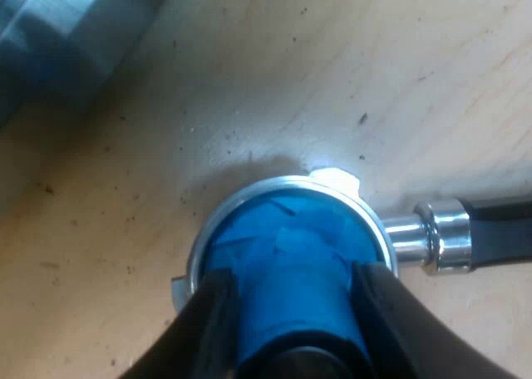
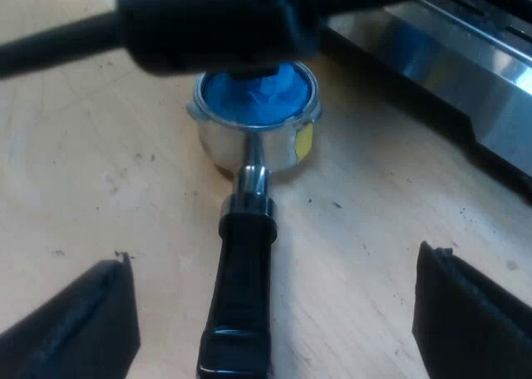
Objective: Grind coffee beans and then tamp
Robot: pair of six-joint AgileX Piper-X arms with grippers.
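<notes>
Left wrist view: black-fingered left gripper clasps the blue cylindrical tamper seated in the round metal holder; right gripper hangs released over its dark handle.

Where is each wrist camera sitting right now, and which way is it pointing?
Left wrist view: on the left arm, facing steeply down onto the blue tamper sitting in the metal holder on the wooden table; the left gripper clamps the tamper's sides.
Right wrist view: on the right arm, low, facing along the holder's dark handle toward its basket, with the espresso machine beyond; the right gripper is spread wide either side of the handle.
Shared: holder, tamper, table.
</notes>
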